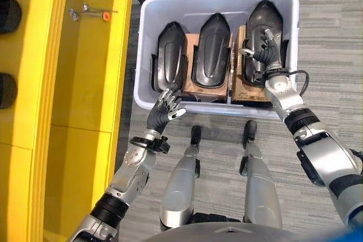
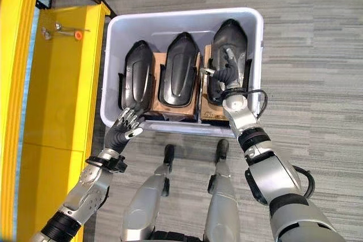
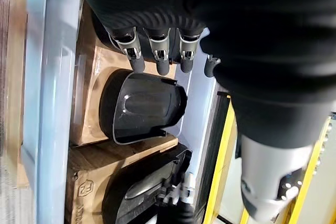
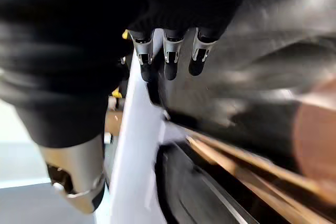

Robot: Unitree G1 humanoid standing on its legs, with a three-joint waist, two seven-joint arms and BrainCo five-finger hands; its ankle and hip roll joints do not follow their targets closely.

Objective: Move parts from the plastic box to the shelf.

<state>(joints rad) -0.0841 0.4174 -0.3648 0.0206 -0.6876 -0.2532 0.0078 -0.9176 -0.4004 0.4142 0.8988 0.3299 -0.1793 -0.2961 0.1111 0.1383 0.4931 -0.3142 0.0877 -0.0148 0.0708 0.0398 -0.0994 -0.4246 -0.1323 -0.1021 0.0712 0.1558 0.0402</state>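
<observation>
The plastic box point(image 1: 147, 43) sits on the floor just beside the yellow shelf point(image 1: 91, 72), and everything here is best placed against that box. Three black moulded parts lie inside it, each on a brown cardboard tray point(image 1: 199, 92): the left part point(image 1: 169, 55) nearest the shelf, the middle part point(image 1: 211, 49) in the centre, and the right part point(image 1: 262, 35) against the wall farthest from the shelf.

The right hand point(image 1: 266, 55) is inside the box, on top of the right part, with its fingers spread open over the part's surface. They have not closed on it; the right wrist view shows its fingers point(image 4: 167, 59) close to the dark shell but not a firm hold. The left hand point(image 1: 164, 109) is at the box's near rim, by the corner closest to the shelf, fingers loosely spread and holding nothing; its wrist view looks into the box at the middle part point(image 3: 142, 106).

All three parts appear to be in the box, but two like parts are already on the shelf, so the transfer looks under way. A small metal tool with an orange tip point(image 1: 91, 12) lies on the shelf's surface next to the box's far corner. The likely step in hand is a grasp of the right part, with all three lifts and placements left.
</observation>
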